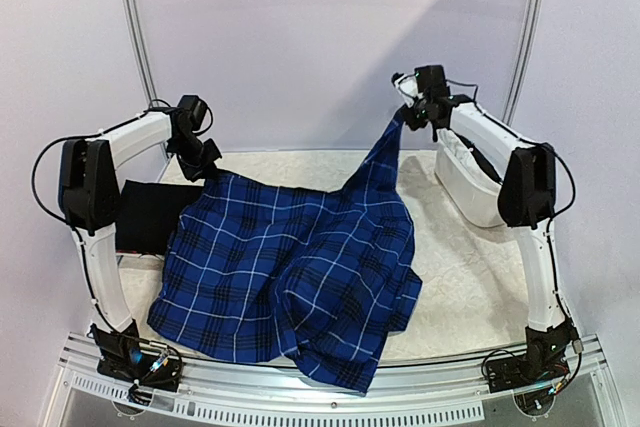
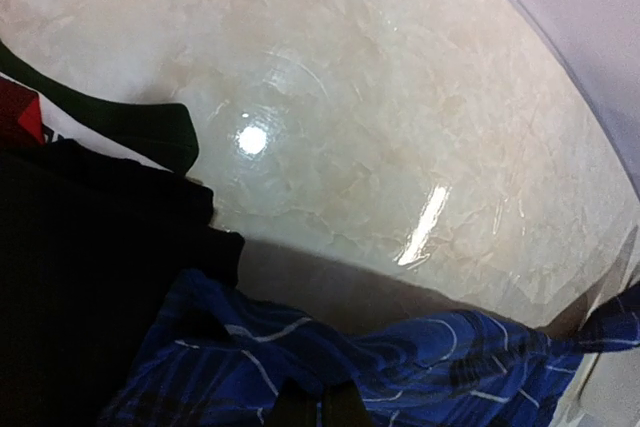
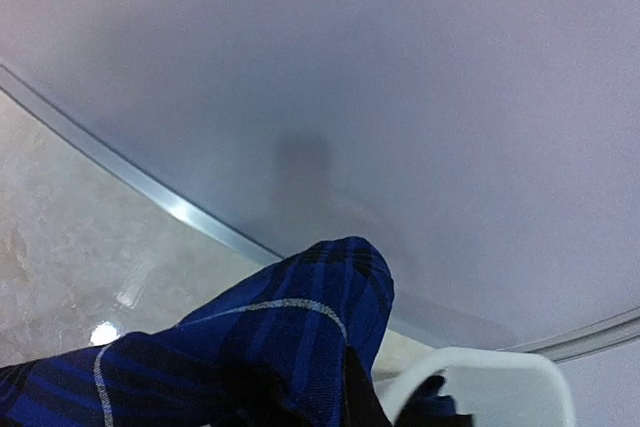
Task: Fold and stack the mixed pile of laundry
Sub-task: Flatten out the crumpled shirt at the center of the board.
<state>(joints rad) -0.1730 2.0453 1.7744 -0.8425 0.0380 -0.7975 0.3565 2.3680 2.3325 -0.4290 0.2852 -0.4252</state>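
While draped across table (image 1: 455, 277) middle toward near edge, pinched tight on blue plaid shirt (image 1: 300, 267): left gripper (image 1: 203, 160) far-left, right gripper (image 1: 412, 107) high far-right. Soft, light, floppy; probably best taken at corners.

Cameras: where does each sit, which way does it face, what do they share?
Top external: above, behind the bases, facing the table; both arms show.
Left wrist: on left gripper, low over the table; its fingertips show.
Right wrist: on right gripper, raised, facing the wall; dark fingers show.
All share the blue plaid shirt.
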